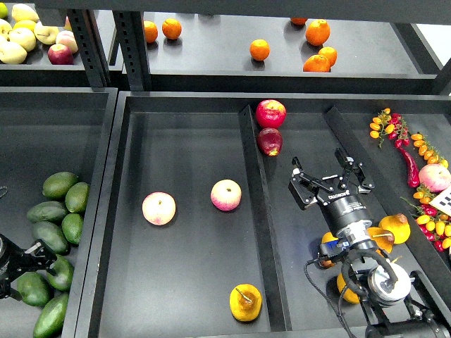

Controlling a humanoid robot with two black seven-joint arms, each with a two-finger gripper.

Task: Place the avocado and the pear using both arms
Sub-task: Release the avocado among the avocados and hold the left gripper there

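Several dark green avocados (60, 184) lie in a pile in the left bin. My left gripper (25, 266) is low at the front of that pile, right beside one avocado (60, 273). It is dark and small, and its fingers are open. A golden pear (245, 302) with a brown stem lies at the front of the middle compartment. My right gripper (330, 184) is open and empty over the right compartment, well right of that pear. More pears (395, 227) lie beside and partly under my right arm.
Two pink-yellow apples (159, 208) (226, 195) lie mid-compartment. Two red apples (270, 113) sit at the back by the divider (256, 211). Oranges (259, 49) are on the back shelf. Chillies and small tomatoes (416, 151) fill the far right bin.
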